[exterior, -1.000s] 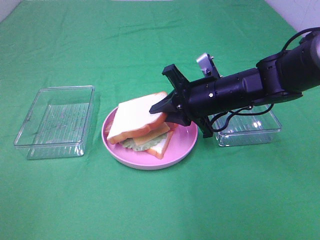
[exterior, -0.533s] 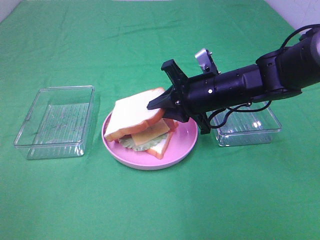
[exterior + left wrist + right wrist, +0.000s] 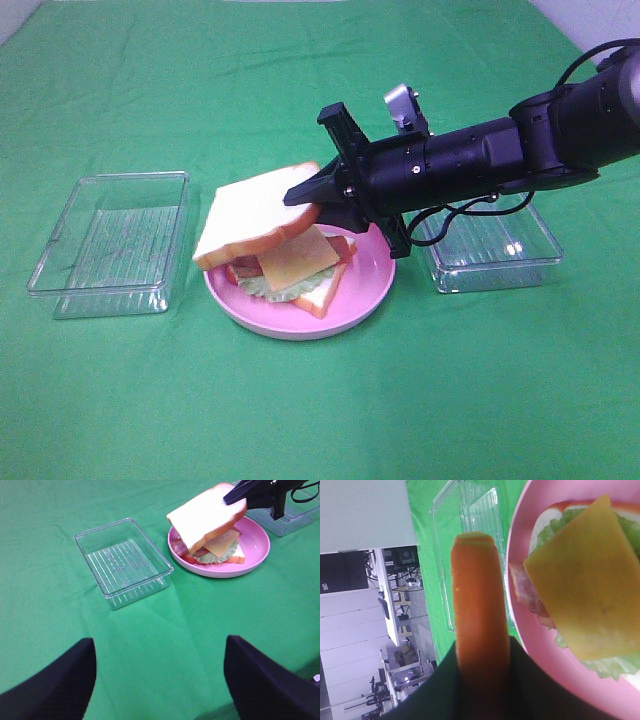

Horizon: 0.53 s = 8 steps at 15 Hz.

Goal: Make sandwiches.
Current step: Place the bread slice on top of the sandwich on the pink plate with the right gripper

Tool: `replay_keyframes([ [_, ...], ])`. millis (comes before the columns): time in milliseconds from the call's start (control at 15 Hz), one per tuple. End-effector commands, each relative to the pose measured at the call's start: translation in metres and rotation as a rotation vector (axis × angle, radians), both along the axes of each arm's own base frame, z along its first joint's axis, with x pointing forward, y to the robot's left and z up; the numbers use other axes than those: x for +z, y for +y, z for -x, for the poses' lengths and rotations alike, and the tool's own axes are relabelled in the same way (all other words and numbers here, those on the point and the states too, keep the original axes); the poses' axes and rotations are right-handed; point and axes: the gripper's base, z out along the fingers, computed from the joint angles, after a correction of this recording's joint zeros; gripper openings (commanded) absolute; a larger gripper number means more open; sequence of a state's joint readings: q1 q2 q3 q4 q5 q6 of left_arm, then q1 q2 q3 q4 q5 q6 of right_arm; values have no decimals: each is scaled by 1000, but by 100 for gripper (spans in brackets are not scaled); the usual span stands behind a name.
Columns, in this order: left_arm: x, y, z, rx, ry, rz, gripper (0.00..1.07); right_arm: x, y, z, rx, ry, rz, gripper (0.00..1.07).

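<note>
White top slice (image 3: 258, 212) is pinched by its crust edge in the right gripper (image 3: 318, 203), jaws narrowed on it, so the bread hangs tilted above the plate (image 3: 368, 287) with its far end dipping past the plate's rim toward the left tray (image 3: 112, 240). Edge grip makes sense: it leaves the broad face free to land flat. Right wrist view confirms it, orange crust (image 3: 479, 610) clamped edge-on between dark pads.

Rest of the sandwich sits on the plate: bottom slice (image 3: 322, 293), lettuce (image 3: 272, 289), bacon (image 3: 244, 268) and cheese (image 3: 298, 258) on top, all exposed under the raised slice. Stack sits toward the left-tray side of the plate, cheese slightly skewed.

Right tray (image 3: 492, 245) lies beyond the plate under the right arm, apparently bare, partly hidden. Left tray is right beside the plate on the other side, nothing in it.

Left gripper (image 3: 159, 680) is wide, holding nothing, hovering over bare cloth (image 3: 320, 400) on the near side of the left tray, kept clear of the plate.

Judgement: last step, closing the sandwich. Slice looks offset from the stack, so it needs shifting back over the plate before release, or it will hang off.
</note>
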<state>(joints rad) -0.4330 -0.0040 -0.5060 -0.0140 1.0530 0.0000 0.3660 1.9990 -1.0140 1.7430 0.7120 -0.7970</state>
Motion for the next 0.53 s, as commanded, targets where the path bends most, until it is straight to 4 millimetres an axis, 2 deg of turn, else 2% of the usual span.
replay_keyframes([
  [67, -2, 1, 3, -7, -19, 13, 69, 8, 2, -3, -28, -8, -52, 0],
  [400, -2, 1, 3, -7, -19, 13, 69, -15, 2, -4, -26, 39, -19, 0],
  [533, -2, 1, 3, -7, -19, 13, 69, -17, 1, -4, -30, 36, -4, 0],
])
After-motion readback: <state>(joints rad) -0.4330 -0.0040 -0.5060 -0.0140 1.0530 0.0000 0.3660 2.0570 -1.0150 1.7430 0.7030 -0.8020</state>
